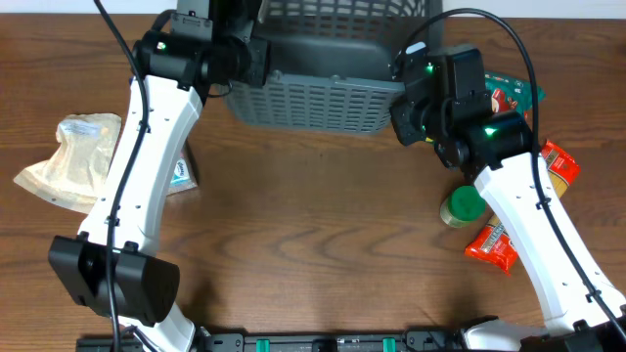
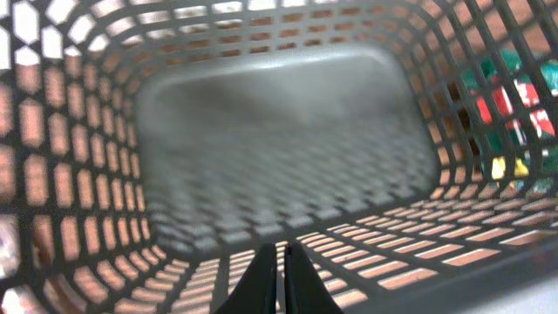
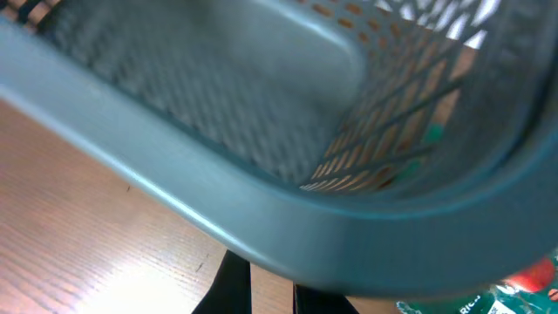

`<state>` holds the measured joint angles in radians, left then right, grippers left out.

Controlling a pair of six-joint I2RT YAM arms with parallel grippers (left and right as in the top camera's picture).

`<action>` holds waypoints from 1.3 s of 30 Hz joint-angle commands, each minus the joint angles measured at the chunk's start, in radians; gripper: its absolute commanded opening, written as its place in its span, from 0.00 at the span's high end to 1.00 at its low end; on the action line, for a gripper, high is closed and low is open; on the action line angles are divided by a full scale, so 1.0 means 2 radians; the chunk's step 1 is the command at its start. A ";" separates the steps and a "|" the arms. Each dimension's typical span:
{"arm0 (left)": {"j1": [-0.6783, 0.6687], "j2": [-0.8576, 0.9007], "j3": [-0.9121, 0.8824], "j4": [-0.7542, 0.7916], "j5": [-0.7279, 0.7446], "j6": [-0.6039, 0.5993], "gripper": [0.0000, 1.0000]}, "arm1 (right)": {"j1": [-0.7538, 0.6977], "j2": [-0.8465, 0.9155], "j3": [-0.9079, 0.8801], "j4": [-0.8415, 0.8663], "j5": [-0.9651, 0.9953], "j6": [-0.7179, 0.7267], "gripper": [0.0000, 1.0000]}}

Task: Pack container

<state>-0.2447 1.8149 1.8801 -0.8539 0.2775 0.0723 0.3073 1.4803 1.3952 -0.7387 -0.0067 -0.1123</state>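
Note:
The container (image 1: pixel 313 103) is a dark grey lattice basket at the back centre of the table, seemingly tipped toward the front, so its slotted wall and inner floor both show. My left gripper (image 1: pixel 256 61) is at its left rim. In the left wrist view that gripper (image 2: pixel 281 262) is shut, its tips together over the inside of the lattice wall (image 2: pixel 366 253). My right gripper (image 1: pixel 403 112) is at the basket's right corner. Its fingers (image 3: pixel 235 283) reach under the thick rim (image 3: pixel 288 218), which hides the tips. The basket holds nothing.
A tan packet (image 1: pixel 73 161) lies at the left, and a small white-blue packet (image 1: pixel 182 176) beside the left arm. On the right are a green-red packet (image 1: pixel 511 96), an orange packet (image 1: pixel 559 166), a green-lidded jar (image 1: pixel 462 207) and a red packet (image 1: pixel 494 244).

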 commanded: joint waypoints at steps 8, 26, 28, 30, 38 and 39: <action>-0.014 0.010 -0.013 -0.024 -0.010 0.003 0.94 | -0.006 0.004 0.008 0.008 0.005 0.007 0.99; -0.014 -0.031 -0.011 0.002 -0.067 0.003 0.26 | -0.003 -0.022 0.008 -0.030 -0.001 0.053 0.81; -0.014 -0.046 -0.011 0.003 -0.067 0.003 0.23 | 0.001 -0.035 0.008 -0.046 -0.001 0.054 0.69; -0.014 -0.064 -0.011 0.000 -0.067 0.003 0.22 | 0.007 -0.049 0.008 -0.061 -0.001 0.054 0.62; -0.010 -0.155 -0.011 -0.078 -0.144 -0.005 0.01 | 0.013 -0.137 0.008 -0.089 0.040 0.109 0.30; -0.006 -0.170 -0.011 -0.101 -0.160 -0.023 0.02 | 0.006 -0.153 0.008 -0.087 0.087 0.151 0.17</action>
<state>-0.2668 1.5433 1.8587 -0.9916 0.0723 0.0750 0.3332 1.2530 1.3956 -0.9176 0.0116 0.0307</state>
